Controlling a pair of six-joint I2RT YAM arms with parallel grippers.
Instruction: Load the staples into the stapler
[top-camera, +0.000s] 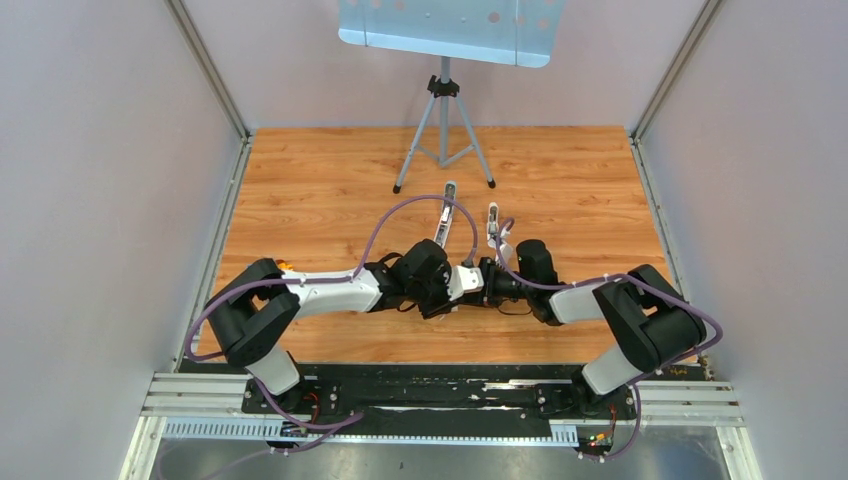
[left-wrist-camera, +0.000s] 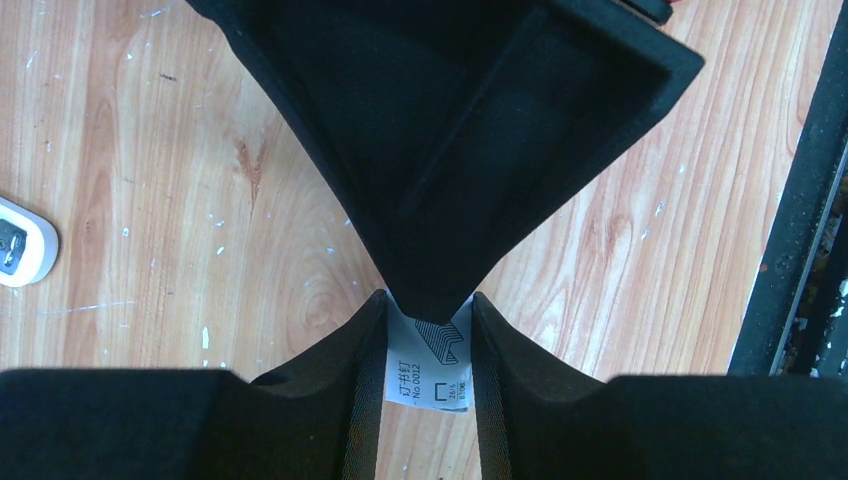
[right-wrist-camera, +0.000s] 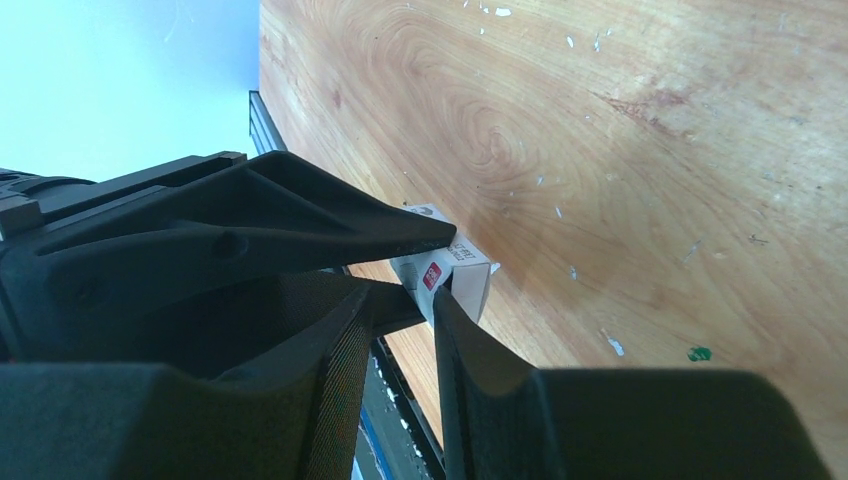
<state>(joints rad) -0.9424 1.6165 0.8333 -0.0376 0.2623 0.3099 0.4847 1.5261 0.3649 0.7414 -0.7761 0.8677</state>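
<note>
Both arms meet mid-desk, left end effector (left-wrist-camera: 430, 385) clamped on the little white staple carton (right-wrist-camera: 450, 272), right end effector with a fingertip against it (opening it, I'd guess). Stapler (top-camera: 446, 215) lies open just beyond them, untouched. Staples themselves aren't visible, so loading hasn't started
</note>
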